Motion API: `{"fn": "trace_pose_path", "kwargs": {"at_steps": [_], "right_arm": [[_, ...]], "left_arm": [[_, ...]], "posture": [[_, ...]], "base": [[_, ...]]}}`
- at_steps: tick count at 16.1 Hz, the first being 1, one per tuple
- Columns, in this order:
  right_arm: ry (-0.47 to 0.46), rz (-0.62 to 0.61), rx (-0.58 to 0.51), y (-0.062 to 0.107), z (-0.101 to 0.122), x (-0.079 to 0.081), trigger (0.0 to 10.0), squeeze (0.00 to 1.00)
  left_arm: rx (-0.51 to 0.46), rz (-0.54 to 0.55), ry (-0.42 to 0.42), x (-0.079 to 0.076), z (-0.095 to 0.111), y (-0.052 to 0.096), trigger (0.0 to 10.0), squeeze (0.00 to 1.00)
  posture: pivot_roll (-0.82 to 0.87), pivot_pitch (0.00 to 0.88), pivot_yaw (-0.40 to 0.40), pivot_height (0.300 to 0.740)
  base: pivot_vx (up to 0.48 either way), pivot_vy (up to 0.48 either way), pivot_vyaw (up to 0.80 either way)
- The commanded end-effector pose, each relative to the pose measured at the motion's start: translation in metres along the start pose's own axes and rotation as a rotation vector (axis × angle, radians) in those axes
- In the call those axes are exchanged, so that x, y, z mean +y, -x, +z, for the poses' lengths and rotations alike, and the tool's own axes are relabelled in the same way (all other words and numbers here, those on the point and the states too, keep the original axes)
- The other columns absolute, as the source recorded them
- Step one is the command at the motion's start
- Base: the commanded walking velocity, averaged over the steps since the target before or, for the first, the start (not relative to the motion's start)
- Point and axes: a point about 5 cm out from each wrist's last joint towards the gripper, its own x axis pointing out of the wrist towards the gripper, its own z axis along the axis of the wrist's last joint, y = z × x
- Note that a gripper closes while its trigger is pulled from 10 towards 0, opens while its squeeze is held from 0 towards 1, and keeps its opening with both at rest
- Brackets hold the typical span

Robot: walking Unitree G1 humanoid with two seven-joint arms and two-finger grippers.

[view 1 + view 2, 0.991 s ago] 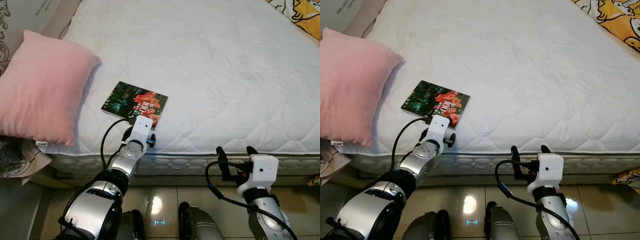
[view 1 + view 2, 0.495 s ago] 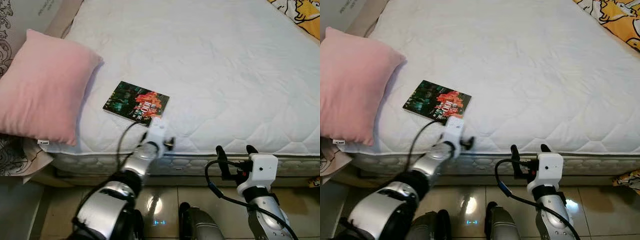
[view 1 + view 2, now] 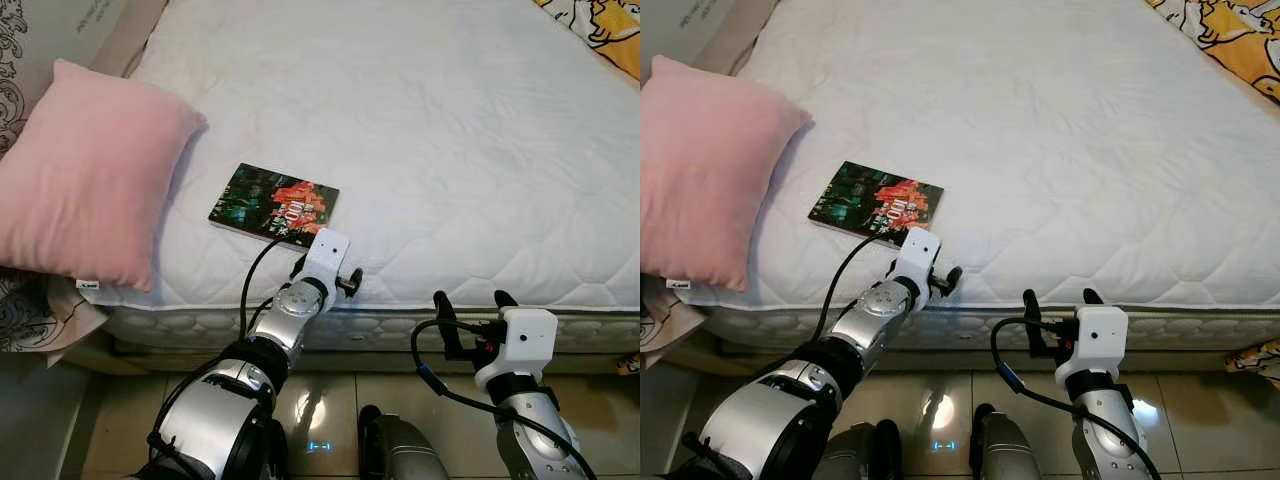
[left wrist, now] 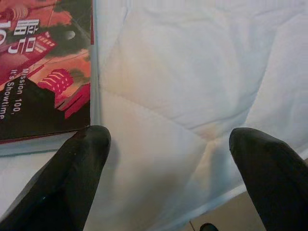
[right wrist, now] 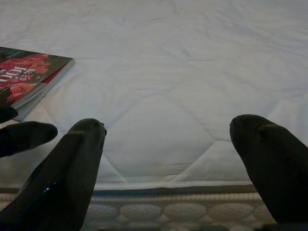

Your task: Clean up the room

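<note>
A white quilted mattress point(image 3: 420, 130), stitched in a soft diamond pattern with a scalloped band along its side edge, takes up most of the scene and stands on a glossy tiled floor point(image 3: 330, 400) that mirrors a spot of light. At its left corner leans a plump pink pillow point(image 3: 85, 175) of velvety fabric, squarish with rounded corners, partly overhanging the mattress edge. At the far right corner lies a crumpled yellow blanket point(image 3: 600, 25) printed with cartoon figures. A grey-and-white patterned cloth point(image 3: 30, 310) hangs below the pillow; what it belongs to is hard to tell. Flat on the mattress near the front edge, just right of the pillow and apart from it, lies a thin rectangular book point(image 3: 274, 204) with a glossy cover in dark green, black and red-orange, bearing the number 100 and some lettering. The left gripper point(image 4: 168, 163), on a silver jointed arm with a black cable looping alongside, hovers low over the mattress at the book's near right corner; its two rounded black fingers are spread wide with nothing between them, one fingertip point(image 4: 89, 144) right at the book's corner edge, whether touching or only just beside it I cannot tell, the other over bare quilting. The right gripper point(image 5: 168, 144) is held higher, in front of the mattress side, its fingers likewise wide apart and empty, pointing towards the bed.
</note>
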Motion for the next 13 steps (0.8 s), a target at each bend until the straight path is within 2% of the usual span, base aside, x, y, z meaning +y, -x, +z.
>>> {"fn": "trace_pose_path", "kwargs": {"at_steps": [1, 3, 4, 6, 7, 8, 9, 11, 13], "right_arm": [[0.010, -0.013, 0.022, 0.003, -0.006, -0.003, 10.0, 0.16], [0.009, -0.012, 0.021, 0.002, -0.006, -0.002, 10.0, 0.16], [0.008, -0.013, 0.019, 0.002, -0.006, -0.002, 10.0, 0.16], [0.004, -0.013, 0.015, 0.001, -0.006, -0.001, 10.0, 0.16], [0.002, -0.012, 0.014, 0.001, -0.006, -0.001, 10.0, 0.16], [0.001, -0.012, 0.014, 0.001, -0.006, -0.001, 10.0, 0.16], [-0.004, -0.011, 0.015, 0.001, -0.007, -0.001, 10.0, 0.16], [-0.017, -0.001, 0.014, 0.001, -0.007, 0.000, 10.0, 0.16], [-0.018, 0.006, 0.014, 0.002, -0.007, 0.001, 10.0, 0.16]], "left_arm": [[-0.051, -0.091, 0.030, -0.034, 0.018, -0.005, 10.0, 0.00], [-0.044, -0.083, 0.006, -0.033, 0.018, -0.005, 10.0, 0.00], [-0.025, -0.055, -0.022, -0.026, 0.013, -0.004, 10.0, 0.00], [0.014, 0.022, -0.067, 0.000, 0.003, -0.001, 10.0, 0.00], [-0.002, 0.062, -0.072, 0.019, 0.007, 0.001, 10.0, 0.00], [-0.010, 0.086, -0.076, 0.030, 0.010, 0.002, 10.0, 0.00], [-0.009, 0.140, -0.079, 0.052, 0.012, 0.006, 10.0, 0.00], [0.017, 0.226, -0.093, 0.081, 0.008, 0.014, 10.0, 0.00], [0.055, 0.289, -0.168, 0.095, 0.001, 0.020, 10.0, 0.00]], "posture": [[-0.20, 0.176, 0.036, 0.736], [-0.20, 0.174, 0.037, 0.736], [-0.20, 0.172, 0.038, 0.736], [-0.20, 0.170, 0.039, 0.736], [-0.19, 0.169, 0.039, 0.736], [-0.19, 0.168, 0.039, 0.736], [-0.19, 0.168, 0.038, 0.736], [-0.18, 0.166, 0.032, 0.736], [-0.18, 0.170, 0.029, 0.736]], "base": [[0.000, 0.000, 0.00], [0.000, 0.000, 0.00], [0.000, 0.000, 0.00], [0.000, 0.000, 0.00], [0.000, 0.000, 0.00], [0.000, 0.000, 0.00], [0.000, 0.000, 0.00], [0.000, 0.000, 0.00], [0.000, 0.000, 0.00]]}}
